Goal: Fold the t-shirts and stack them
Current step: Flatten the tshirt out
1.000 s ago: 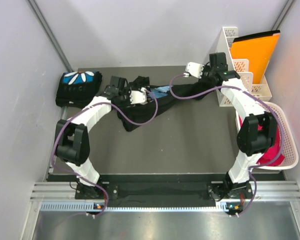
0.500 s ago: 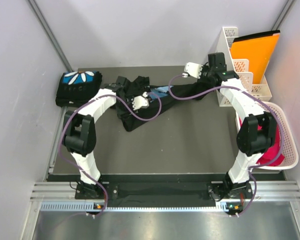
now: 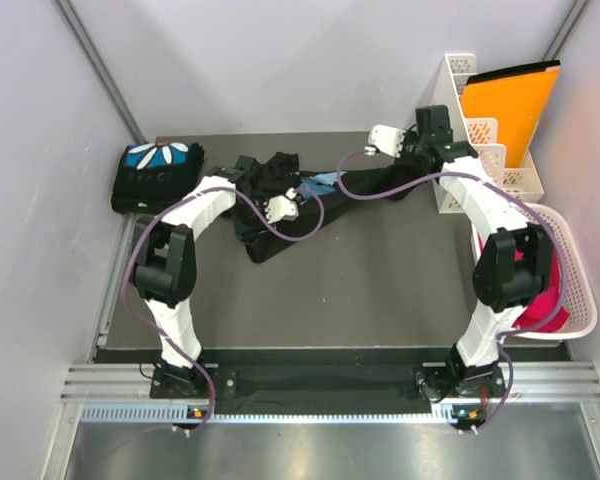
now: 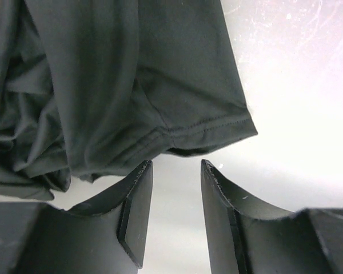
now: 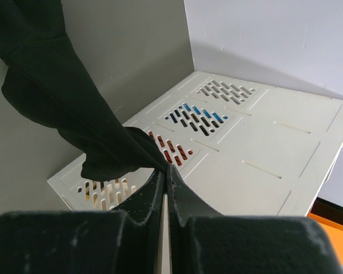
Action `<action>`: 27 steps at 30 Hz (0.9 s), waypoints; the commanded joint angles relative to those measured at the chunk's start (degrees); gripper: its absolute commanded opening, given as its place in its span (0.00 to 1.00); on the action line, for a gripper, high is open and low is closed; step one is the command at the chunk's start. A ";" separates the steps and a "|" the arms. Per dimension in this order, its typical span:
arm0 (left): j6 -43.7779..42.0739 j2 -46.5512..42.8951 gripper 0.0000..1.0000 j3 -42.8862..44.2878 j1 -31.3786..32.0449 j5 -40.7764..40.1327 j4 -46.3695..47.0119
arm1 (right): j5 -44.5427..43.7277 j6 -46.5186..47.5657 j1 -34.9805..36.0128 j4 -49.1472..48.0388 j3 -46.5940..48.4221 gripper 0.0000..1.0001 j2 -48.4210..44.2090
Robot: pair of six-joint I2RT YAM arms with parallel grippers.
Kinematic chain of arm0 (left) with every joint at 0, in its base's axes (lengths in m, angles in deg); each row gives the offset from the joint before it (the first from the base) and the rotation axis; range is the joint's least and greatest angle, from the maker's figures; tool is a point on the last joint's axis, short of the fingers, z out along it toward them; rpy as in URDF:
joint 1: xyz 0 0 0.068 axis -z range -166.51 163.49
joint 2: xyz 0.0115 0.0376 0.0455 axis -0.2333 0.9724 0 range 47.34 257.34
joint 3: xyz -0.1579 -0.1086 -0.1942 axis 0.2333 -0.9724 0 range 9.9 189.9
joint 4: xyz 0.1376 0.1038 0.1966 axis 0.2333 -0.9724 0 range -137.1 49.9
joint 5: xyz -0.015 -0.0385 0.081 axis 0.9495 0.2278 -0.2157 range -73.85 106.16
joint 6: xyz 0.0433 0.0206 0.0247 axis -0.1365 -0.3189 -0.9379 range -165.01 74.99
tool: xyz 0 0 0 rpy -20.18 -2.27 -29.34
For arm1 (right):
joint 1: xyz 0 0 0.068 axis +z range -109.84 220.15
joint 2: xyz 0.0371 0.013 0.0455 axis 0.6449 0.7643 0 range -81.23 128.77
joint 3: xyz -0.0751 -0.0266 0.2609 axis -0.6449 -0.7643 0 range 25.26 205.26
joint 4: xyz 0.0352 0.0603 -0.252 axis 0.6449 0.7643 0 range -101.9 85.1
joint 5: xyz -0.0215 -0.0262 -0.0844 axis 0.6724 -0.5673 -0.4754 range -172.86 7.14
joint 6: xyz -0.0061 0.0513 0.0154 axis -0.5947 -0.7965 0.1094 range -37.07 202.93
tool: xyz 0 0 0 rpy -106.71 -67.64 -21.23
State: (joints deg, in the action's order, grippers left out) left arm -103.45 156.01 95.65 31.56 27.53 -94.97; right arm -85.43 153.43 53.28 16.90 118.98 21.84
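On the table [image 3: 380, 275], two t-shirts [image 3: 152, 172] [image 3: 265, 240]; right tool [image 5: 166, 171] pinches one, left tool [image 4: 176, 165] half-open.

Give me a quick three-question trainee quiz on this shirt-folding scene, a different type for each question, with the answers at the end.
1. True or false: the right gripper is shut on cloth of the unfolded t-shirt.
2. Where does the folded t-shirt lie in the top view? A far left; B far right; C near centre.
3. Fill in: the left gripper stands ___ just short of a sleeve hem, with no cloth between its fingers.
Key: 1 true; 2 A; 3 open.
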 commanded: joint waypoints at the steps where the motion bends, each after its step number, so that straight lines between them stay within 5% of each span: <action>1: 0.08 1.90 0.45 1.79 0.04 2.42 -0.68 | -0.25 0.43 0.94 -1.81 1.56 0.00 0.38; 21: 2.10 6.30 0.45 0.90 0.22 -0.92 5.39 | -0.33 0.52 1.20 -1.55 2.44 0.00 1.61; 27: 1.57 6.48 0.63 1.26 0.66 -1.44 4.34 | -0.77 1.13 1.20 -1.99 2.44 0.00 2.05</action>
State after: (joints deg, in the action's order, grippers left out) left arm -101.74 162.54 95.96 31.80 25.72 -90.07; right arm -85.80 153.75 53.63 16.90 119.02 23.54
